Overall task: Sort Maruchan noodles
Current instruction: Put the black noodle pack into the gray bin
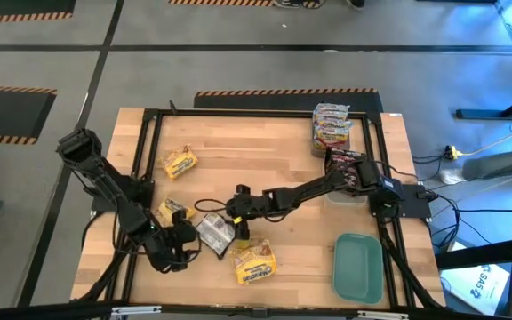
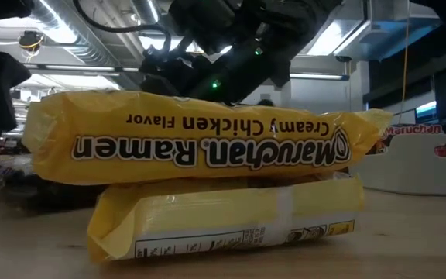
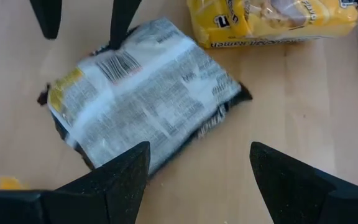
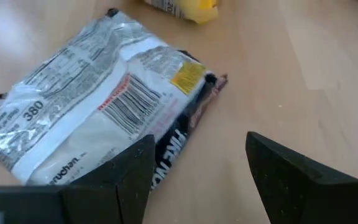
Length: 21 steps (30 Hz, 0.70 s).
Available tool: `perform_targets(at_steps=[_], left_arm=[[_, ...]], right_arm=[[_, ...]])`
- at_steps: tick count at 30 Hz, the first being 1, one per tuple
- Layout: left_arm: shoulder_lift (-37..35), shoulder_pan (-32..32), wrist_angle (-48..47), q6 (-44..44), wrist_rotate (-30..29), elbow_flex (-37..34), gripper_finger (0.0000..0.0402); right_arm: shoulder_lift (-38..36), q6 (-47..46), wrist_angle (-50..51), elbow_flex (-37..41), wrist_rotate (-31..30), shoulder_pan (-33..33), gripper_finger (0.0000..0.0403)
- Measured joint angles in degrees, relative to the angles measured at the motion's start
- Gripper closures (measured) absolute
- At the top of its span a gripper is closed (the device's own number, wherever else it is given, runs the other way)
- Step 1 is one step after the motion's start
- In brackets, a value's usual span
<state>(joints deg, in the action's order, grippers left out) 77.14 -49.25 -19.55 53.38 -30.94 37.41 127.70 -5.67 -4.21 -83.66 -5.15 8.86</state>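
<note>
Currently we judge both grippers, left [image 1: 188, 242] and right [image 1: 237, 216], jaws wide and empty, flank the silvery packet [image 1: 214, 233] near the table's [image 1: 265, 164] front edge; next, one must close on it.

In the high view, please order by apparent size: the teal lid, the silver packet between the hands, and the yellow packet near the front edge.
1. Teal lid, clearly largest.
2. Yellow packet.
3. Silver packet, partly hidden by the hands, so ranks two and three are unsure.

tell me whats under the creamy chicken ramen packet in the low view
A second yellow packet lies under the Creamy Chicken packet, back label showing. Its flavour side faces away, so its flavour cannot be read.
</note>
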Motion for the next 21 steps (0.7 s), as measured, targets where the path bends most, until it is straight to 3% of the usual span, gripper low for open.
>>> perform_targets(at_steps=[14, 21], left_arm=[[4.2, 2.9, 3.9, -17.5, 2.1, 0.0, 0.0130], [5.5, 1.9, -0.1, -17.7, 2.3, 2.3, 0.0130]], right_arm=[[1.7, -0.1, 1.5, 0.0, 0.2, -0.7, 0.0166], [0.9, -1.7, 3.0, -0.6, 1.7, -0.7, 0.0166]])
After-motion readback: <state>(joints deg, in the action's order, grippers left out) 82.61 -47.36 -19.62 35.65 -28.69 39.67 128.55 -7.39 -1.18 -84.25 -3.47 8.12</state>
